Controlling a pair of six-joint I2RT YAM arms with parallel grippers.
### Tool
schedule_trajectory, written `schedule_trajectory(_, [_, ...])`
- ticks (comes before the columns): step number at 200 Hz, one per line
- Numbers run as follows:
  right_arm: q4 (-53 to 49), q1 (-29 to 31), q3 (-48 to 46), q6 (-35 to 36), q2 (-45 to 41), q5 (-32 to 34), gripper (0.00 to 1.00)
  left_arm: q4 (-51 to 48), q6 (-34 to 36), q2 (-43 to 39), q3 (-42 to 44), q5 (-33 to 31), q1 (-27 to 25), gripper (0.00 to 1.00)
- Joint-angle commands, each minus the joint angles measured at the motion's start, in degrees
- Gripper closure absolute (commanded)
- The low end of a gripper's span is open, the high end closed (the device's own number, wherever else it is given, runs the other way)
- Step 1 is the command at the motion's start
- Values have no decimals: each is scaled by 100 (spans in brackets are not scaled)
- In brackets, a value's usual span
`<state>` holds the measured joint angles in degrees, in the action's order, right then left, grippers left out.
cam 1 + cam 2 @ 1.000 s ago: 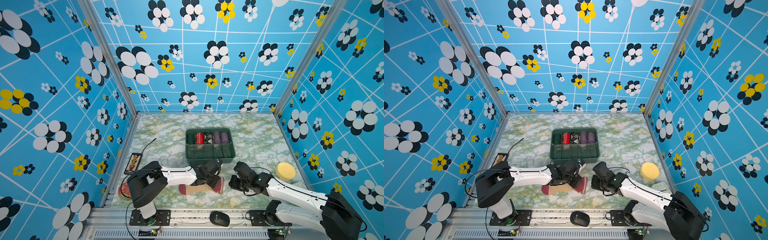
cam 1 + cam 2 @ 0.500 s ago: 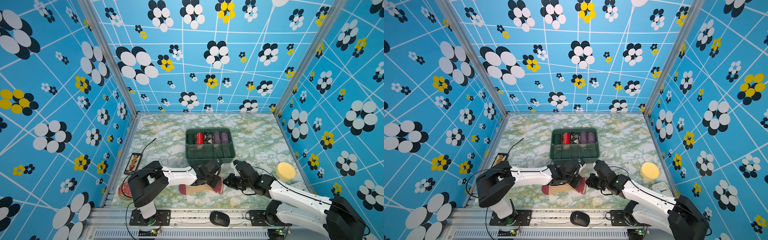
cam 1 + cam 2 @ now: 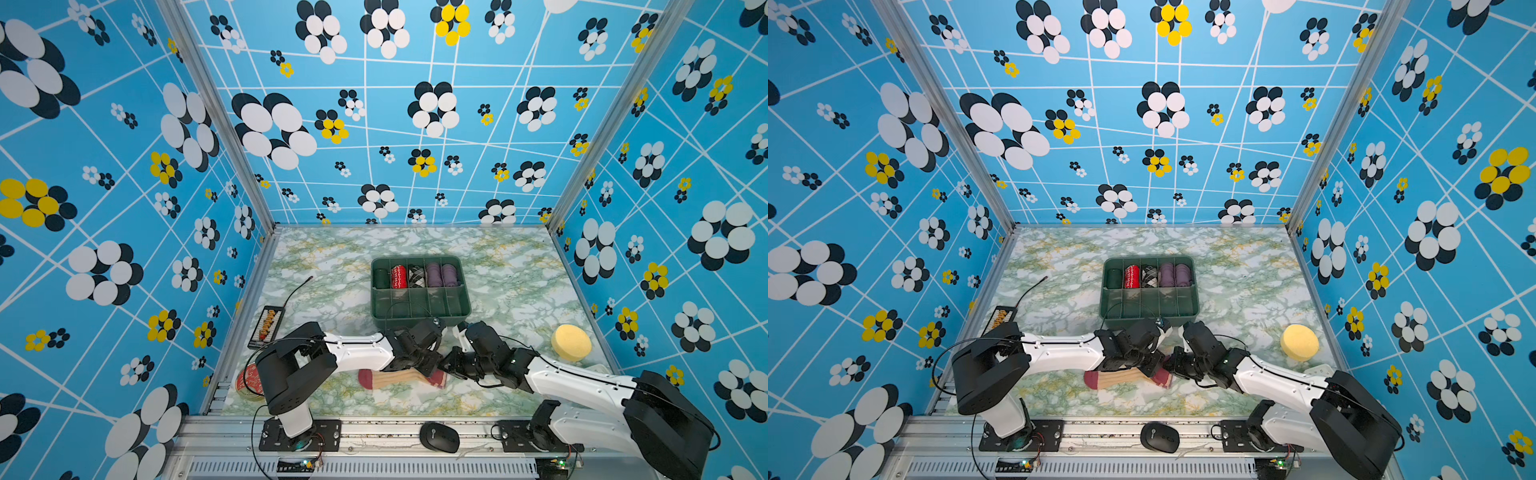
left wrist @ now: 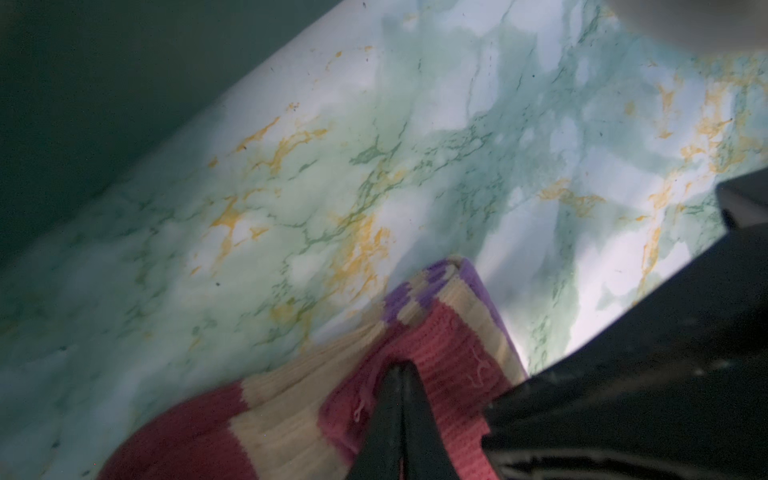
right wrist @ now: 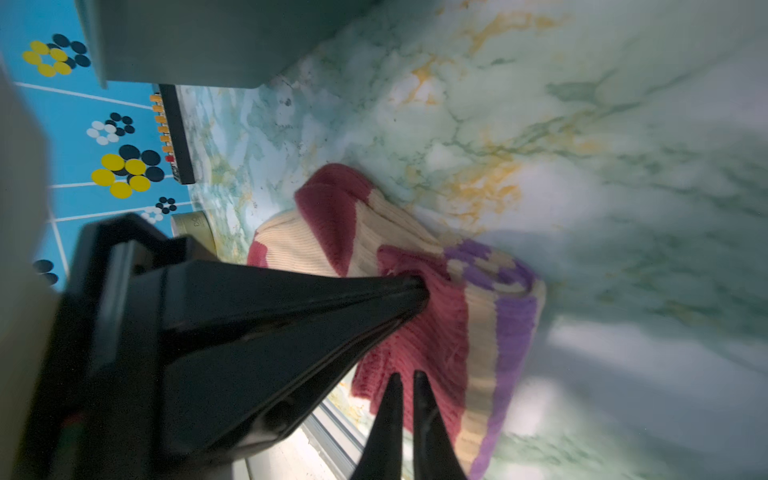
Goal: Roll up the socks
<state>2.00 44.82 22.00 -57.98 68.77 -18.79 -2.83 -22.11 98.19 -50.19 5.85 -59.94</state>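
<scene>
The socks (image 3: 395,379) (image 3: 1121,379) lie near the table's front edge as a tan ribbed bundle with maroon ends. The cuff end, maroon with purple stripes, points right. My left gripper (image 3: 430,365) (image 4: 401,368) is shut on the maroon cuff (image 4: 449,357). My right gripper (image 3: 446,368) (image 5: 405,376) comes in from the right, tip to tip with the left. Its jaws are closing at the cuff, with only a thin slit between them. The left fingertips (image 5: 419,291) bite the cuff just beside them. In both top views the arms hide part of the cuff.
A green divided tray (image 3: 419,318) stands just behind the grippers, with rolled socks in its back row. A yellow sponge (image 3: 570,343) sits at the right. At the left edge lie a black strip with orange buttons (image 3: 268,326) and a red round tin (image 3: 249,380). A mouse (image 3: 439,436) rests on the front rail.
My right gripper has moved left up to the cuff and is closing its jaws there. The left gripper and the socks have stayed where they were.
</scene>
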Motion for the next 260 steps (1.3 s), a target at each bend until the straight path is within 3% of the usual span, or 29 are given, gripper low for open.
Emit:
schedule_trajectory(1, [233,-15,-149,-153,279,-99,92,-112,-92,18,150,110,68,93])
schedule_trajectory(66, [272,-14,-170,-182,802,12,94,-178,-86,-265,177,162,114,93])
schedule_trajectory(188, [-226,-11,-84,-46,567,244,94,-556,-103,-932,154,588,1,92])
schedule_trajectory(260, [-253,-11,-20,-29,567,261,93,-481,-291,-860,426,784,-192,93])
